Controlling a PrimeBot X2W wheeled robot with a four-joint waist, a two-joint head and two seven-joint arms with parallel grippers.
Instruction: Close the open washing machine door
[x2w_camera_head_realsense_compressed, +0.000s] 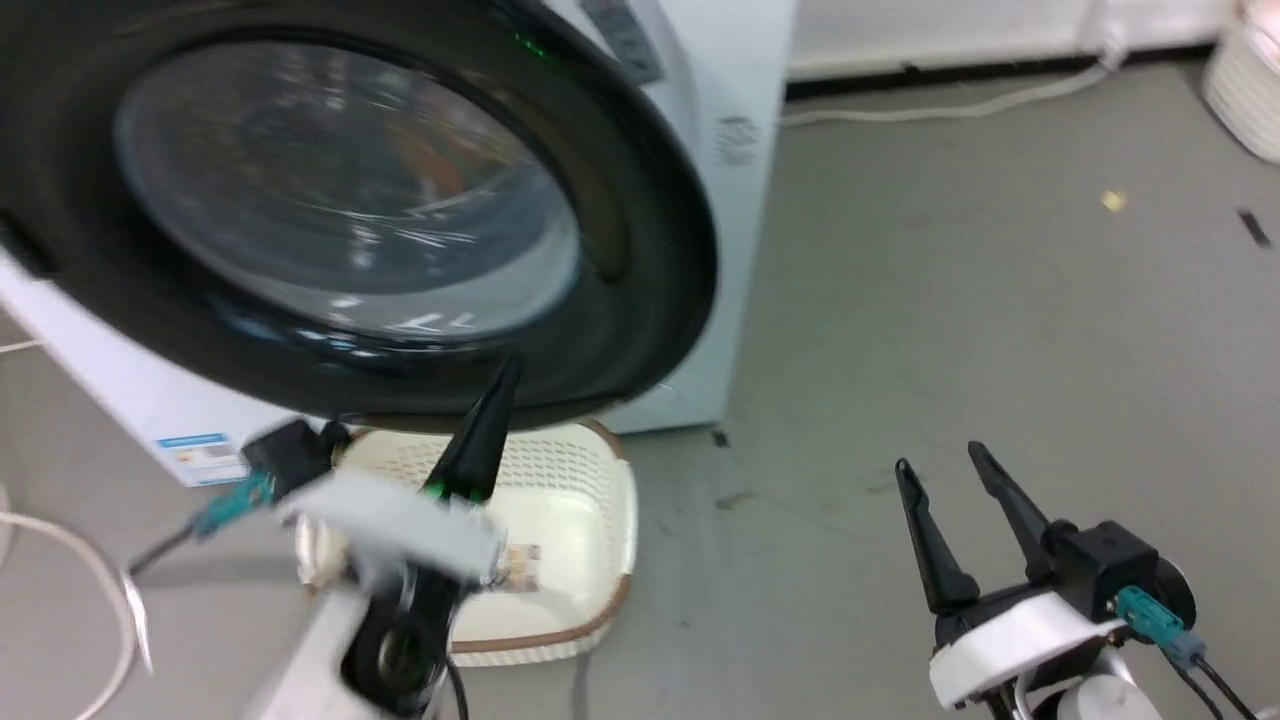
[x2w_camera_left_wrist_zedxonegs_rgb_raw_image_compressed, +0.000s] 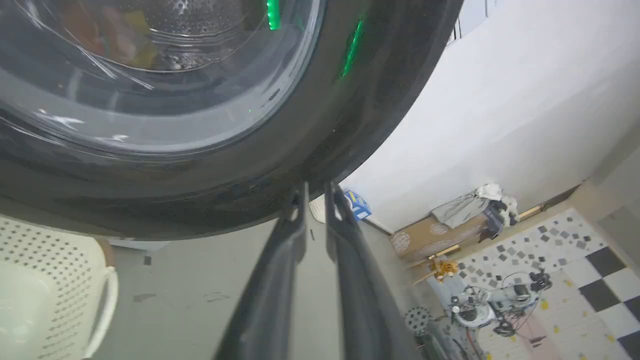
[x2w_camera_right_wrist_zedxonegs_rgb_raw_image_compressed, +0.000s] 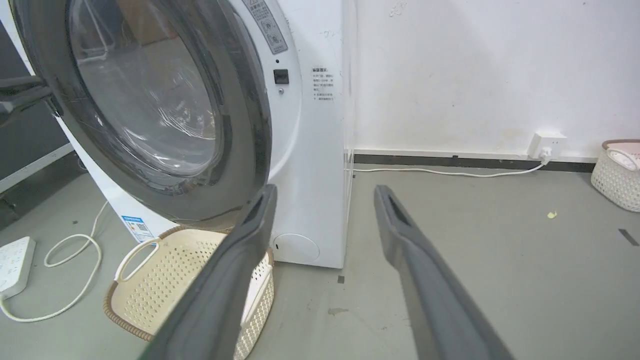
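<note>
The left tool (x2w_camera_head_realsense_compressed: 505, 375), fingers pressed together as a blunt pusher, touches the lower rim of the round, glossy black-rimmed glass washing machine door (x2w_camera_head_realsense_compressed: 660, 260), standing ajar; the right tool (x2w_camera_head_realsense_compressed: 940, 458) hangs spread, idle.

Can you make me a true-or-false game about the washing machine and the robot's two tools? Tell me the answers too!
1. The left tool has its tips at the bottom of the washing machine door, by the black rim. True.
2. A cream basket sits on the floor under the door. True.
3. The right tool is holding the basket. False: it is open and empty, above the floor.
4. The door is fully shut. False: the right wrist view shows it standing ajar from the white washing machine.
5. The left tool's fingers are spread wide. False: they are close together.
</note>
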